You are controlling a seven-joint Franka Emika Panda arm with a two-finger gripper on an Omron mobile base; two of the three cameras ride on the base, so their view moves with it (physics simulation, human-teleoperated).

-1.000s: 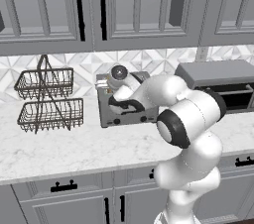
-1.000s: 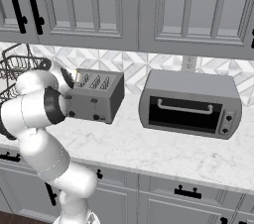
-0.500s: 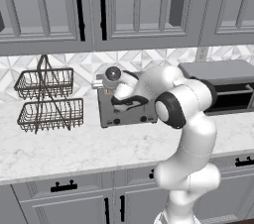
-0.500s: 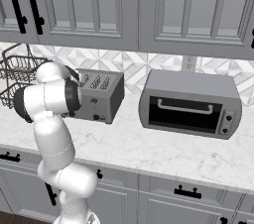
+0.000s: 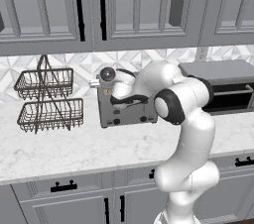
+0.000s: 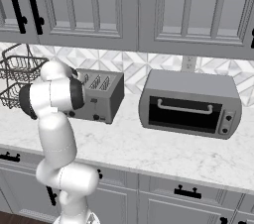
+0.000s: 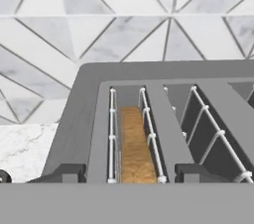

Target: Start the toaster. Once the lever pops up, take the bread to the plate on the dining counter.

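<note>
I've swung the arm in over the toaster (image 5: 126,106), bread (image 7: 134,143) sits down in its left slot, gripper (image 7: 127,178) jaws look apart either side, grab looks next.

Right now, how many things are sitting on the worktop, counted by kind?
Toaster: 1
Toaster oven: 1
Two-tier wire basket rack: 1
Bread slice, down in a toaster slot: 1
Total: 4
</note>
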